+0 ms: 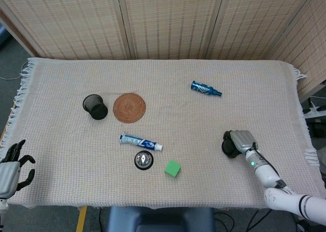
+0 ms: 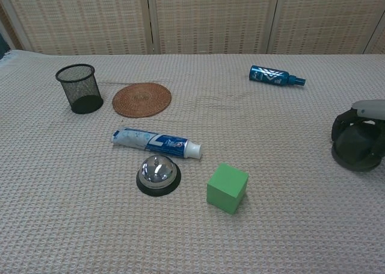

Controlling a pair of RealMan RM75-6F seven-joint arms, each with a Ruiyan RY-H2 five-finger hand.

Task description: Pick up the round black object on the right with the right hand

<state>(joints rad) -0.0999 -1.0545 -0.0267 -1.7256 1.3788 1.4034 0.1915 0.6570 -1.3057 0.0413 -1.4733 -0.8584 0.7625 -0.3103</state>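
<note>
- The right hand (image 2: 368, 120) runs off the chest view's edge, so only its curled dark fingers (image 2: 340, 124) and a strip of pale casing show.
- The round black object (image 2: 356, 152) beneath that hand is partly covered by it; from the head view only a dark sliver (image 1: 227, 147) shows.
- The left hand (image 1: 11, 163) is cut by the head view's corner.
- Print on the blue bottle (image 1: 205, 88), well beyond the right hand, is too small to read.

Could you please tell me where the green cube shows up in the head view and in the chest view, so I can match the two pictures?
Head view: the green cube sits low, just right of centre, near the table's front edge.
Chest view: the green cube sits low, right of centre.
Shared landmark: the silver call bell lies just left of it in both views.
</note>
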